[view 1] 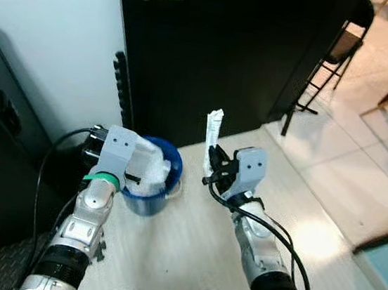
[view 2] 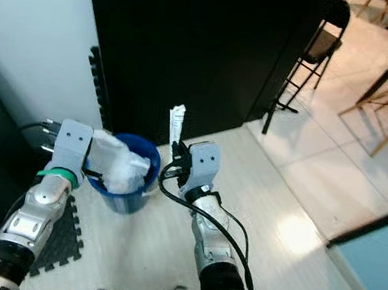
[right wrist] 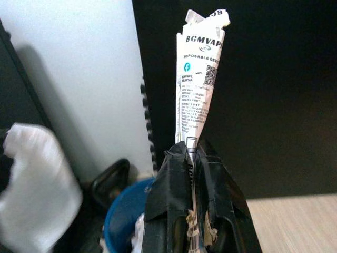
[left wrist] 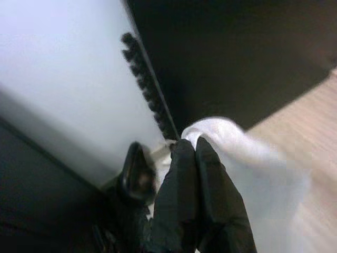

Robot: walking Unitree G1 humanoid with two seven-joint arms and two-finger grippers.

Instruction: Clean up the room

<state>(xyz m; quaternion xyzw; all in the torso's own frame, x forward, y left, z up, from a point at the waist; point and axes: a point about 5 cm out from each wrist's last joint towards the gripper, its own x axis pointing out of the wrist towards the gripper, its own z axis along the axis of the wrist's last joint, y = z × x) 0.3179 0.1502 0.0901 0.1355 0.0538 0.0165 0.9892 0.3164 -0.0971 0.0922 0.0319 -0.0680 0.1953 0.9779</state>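
the right hand (view 1: 212,163) is clenched on a white printed wrapper (view 1: 213,129) that stands upright, just right of the blue bin (view 1: 151,198) on the floor before the black door (view 1: 235,44). the left hand (view 2: 97,164) grasps a white tissue (view 2: 123,160) over the bin's left rim.

Black door (view 1: 247,59) and white wall (view 1: 52,28) close in behind the blue bin (view 1: 150,200); right floor (view 1: 328,204) lies open.
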